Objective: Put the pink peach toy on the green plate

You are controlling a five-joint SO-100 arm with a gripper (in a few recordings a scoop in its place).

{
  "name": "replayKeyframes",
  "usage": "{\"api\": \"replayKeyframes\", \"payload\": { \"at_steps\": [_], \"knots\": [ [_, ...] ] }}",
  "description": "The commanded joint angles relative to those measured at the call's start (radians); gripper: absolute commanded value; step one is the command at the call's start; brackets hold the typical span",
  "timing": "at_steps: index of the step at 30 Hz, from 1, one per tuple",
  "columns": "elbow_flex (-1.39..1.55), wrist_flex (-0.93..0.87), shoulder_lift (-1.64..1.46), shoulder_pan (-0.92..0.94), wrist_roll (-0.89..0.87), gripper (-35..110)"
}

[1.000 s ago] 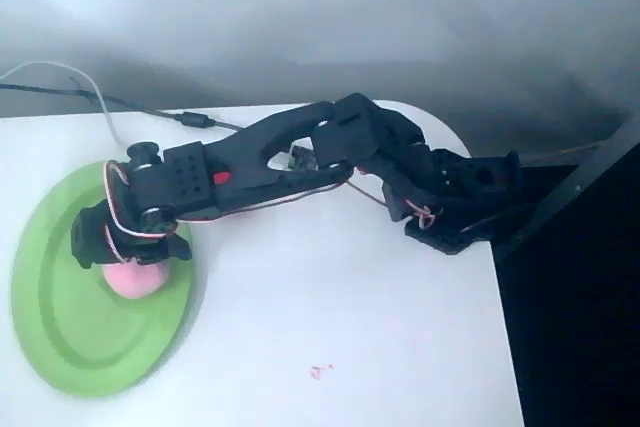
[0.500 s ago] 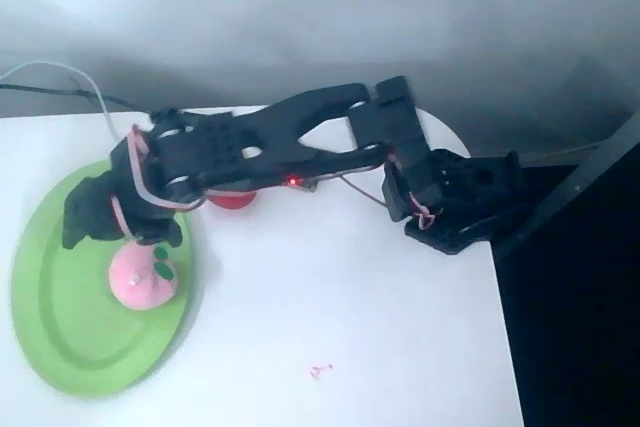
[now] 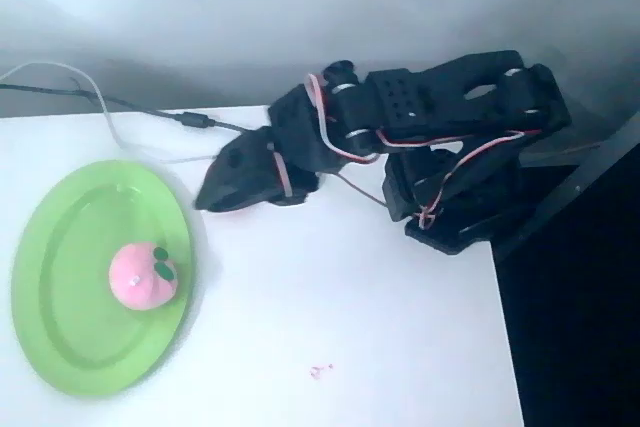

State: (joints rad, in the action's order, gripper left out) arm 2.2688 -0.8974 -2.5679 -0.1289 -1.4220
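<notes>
**Peach rests on the plate, arm folded away**

White table (image 3: 330,307) under dim, hazy light carries everything you need to check. Look to the left side of the overhead view: the large oval light-green plastic plate (image 3: 60,237) with its raised rim lies flat there, and the small round soft pink plush peach toy (image 3: 142,275) sits inside it, right of the plate's middle and near the right rim, its dark green leaf turned up. By the look of it, the placing step is done.

Your black arm is folded near its base at the table's right edge, and the fingers (image 3: 212,197) point toward the plate but stand well apart from the toy. They hold nothing. They appear drawn together into a dark wedge, nearly shut and still closing.

Should you need to regrasp, judge the toy as light, squashy and non-fragile; plush gives grip. Close across its round middle, clear of the leaf, and expect it to compress rather than slip.

Thin cables (image 3: 90,97) trail across the table's far left corner.
</notes>
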Motion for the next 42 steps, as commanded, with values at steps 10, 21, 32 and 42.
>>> {"api": "replayKeyframes", "payload": {
  "at_steps": [10, 21, 32, 42],
  "knots": [
    [0.762, -0.014, -0.568, 0.21, -0.071, 0],
    [1.005, -0.153, -0.841, 0.212, -0.061, 0],
    [1.006, -0.388, -0.848, 0.173, -0.064, 0],
    [1.008, -0.393, -0.848, 0.16, -0.094, 0]
  ]
}}
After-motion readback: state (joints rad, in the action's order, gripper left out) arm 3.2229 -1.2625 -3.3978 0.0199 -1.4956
